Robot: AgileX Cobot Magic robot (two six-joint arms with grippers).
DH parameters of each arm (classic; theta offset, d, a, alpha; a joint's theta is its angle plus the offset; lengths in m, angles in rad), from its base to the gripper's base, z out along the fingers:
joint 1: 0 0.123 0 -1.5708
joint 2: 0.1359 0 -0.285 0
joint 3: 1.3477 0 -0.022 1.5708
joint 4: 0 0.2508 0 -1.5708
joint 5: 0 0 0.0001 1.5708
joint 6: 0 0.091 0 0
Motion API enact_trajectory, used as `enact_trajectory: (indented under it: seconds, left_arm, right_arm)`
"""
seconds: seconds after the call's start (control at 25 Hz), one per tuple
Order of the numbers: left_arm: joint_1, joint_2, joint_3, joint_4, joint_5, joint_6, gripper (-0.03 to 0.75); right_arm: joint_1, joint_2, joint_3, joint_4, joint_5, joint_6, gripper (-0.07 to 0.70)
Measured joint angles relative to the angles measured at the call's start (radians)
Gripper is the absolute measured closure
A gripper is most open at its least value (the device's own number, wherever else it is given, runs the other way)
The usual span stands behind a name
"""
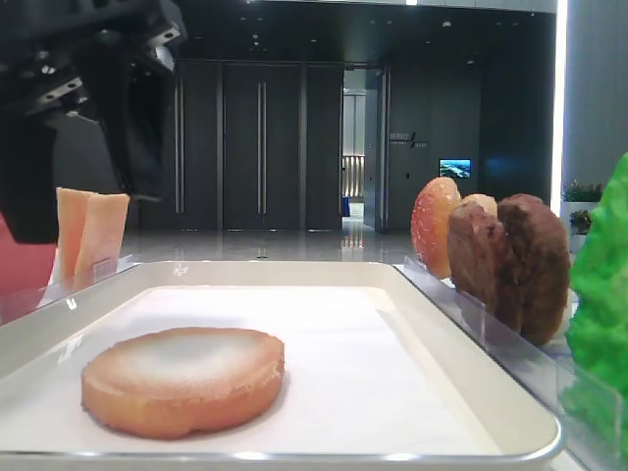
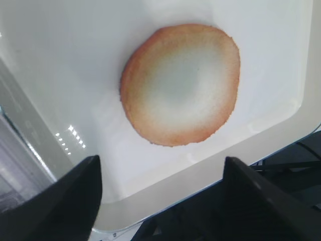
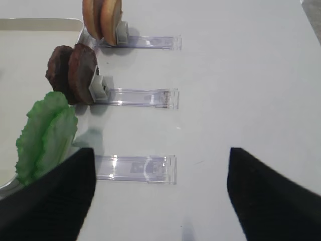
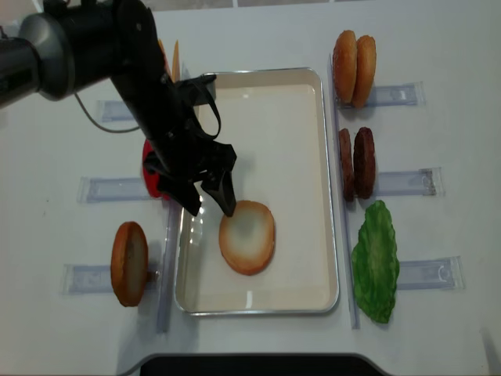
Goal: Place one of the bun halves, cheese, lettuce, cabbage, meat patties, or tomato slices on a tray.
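Hidden or cut off: the left arm covers most of the tomato slices (image 4: 153,176) on their rack at the tray's left edge; only a red sliver shows, count not readable. The cheese (image 1: 90,234) shows as thin orange slices standing on edge behind the arm, number unclear. The right gripper (image 3: 160,193) appears only in its own wrist view, as two dark fingers cut by the frame's lower edge.

Bun half (image 4: 246,236) lies flat on the tray (image 4: 317,78) liner, pale toasted face up, near the tray's front left quarter. Round disc, slightly oval, with no marked long axis.

Left gripper (image 4: 210,202) hangs just above the bun's upper-left edge, jaws spread wide, nothing between them; bun released. Right gripper jaws also spread, over bare table beside the clear racks (image 3: 135,168), holding nothing.

Counts, overhead view: one bun half on the tray, one upright in the left front rack (image 4: 129,262), two upright at right rear (image 4: 354,56); two meat patties (image 4: 356,162) on edge; two lettuce leaves, as the right wrist view shows.
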Motion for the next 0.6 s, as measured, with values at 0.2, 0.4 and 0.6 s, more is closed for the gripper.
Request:
enact_trajectory:
  seconds: [0.2,0.4,0.6]
  left_arm:
    - [-0.003,-0.047,-0.040,0.094,0.061,-0.063,0.150]
    - [-0.007,-0.107,-0.046,0.201,0.074,-0.108,0.150]
    - [-0.006,-0.140,-0.046,0.244,0.079,-0.109,0.156]
  right_arm:
    - [0.000,0.000,0.000,0.000,0.000,0.000,0.113]
    - [0.000,0.000,0.000,0.009,0.000,0.000,0.113]
    - [0.000,0.000,0.000,0.009,0.000,0.000,0.113]
